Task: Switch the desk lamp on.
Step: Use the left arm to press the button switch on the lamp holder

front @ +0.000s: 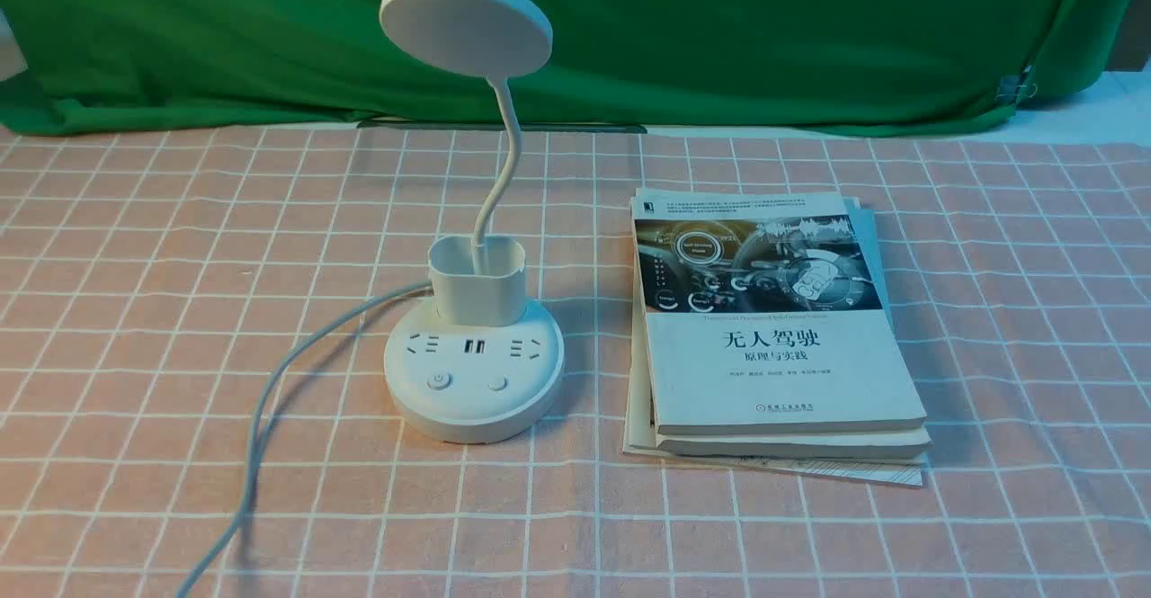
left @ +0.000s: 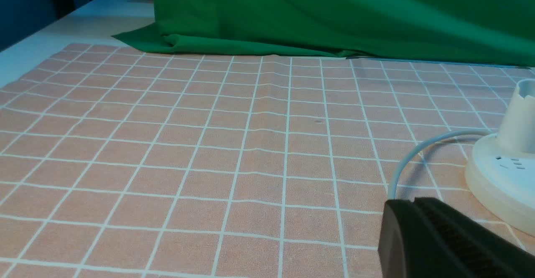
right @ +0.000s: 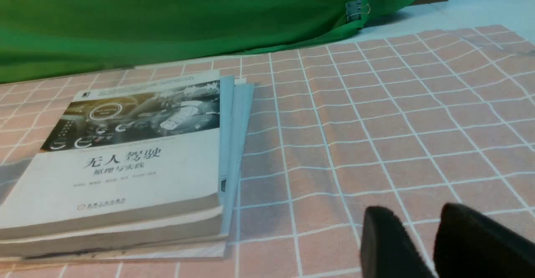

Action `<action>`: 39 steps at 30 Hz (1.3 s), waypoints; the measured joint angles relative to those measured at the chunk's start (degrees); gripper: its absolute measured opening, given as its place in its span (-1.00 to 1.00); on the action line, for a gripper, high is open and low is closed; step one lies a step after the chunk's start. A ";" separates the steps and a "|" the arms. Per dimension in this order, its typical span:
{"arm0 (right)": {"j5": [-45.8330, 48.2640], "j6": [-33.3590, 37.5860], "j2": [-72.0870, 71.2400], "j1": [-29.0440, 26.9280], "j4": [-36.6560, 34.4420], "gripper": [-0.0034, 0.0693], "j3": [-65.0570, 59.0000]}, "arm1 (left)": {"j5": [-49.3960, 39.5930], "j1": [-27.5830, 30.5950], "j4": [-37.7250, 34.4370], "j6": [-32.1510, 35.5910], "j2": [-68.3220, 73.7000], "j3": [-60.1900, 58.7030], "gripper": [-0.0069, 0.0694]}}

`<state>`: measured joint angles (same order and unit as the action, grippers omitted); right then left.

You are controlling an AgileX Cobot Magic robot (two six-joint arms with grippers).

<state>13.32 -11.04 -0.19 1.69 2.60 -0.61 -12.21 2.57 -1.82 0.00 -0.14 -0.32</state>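
Desk lamp [front: 475, 371] upright on the checked cloth [front: 162, 328], left of the book stack [front: 782, 346]; disc head dark, cord [front: 261, 391] curving away from the base. Left tool [left: 411, 211]: fingers together, nothing seen between them, near the cord in its wrist view. Right tool [right: 411, 223]: fingers parted, gap bare. Neither tool touches the lamp. Green drape [front: 270, 40] behind.
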 joint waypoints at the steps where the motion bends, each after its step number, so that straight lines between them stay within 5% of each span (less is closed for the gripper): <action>1: 0.00 0.00 0.00 0.00 0.00 -0.24 0.00 | 0.00 0.00 0.00 0.00 0.00 0.00 -0.76; 33: 0.00 0.00 0.00 0.00 0.00 -0.24 0.00 | 1.63 0.00 1.82 0.00 0.00 0.00 -0.76; 35: 0.00 0.00 0.00 0.00 0.00 -0.24 0.00 | 2.92 0.00 0.61 -1.22 0.00 0.00 -0.76; 39: 0.00 0.00 0.00 0.00 0.00 -0.24 0.00 | 6.75 0.00 -18.09 -14.36 0.00 0.00 -0.76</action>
<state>13.32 -11.04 -0.19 1.69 2.60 -0.61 -5.46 2.57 -19.91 -14.36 -0.14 -0.32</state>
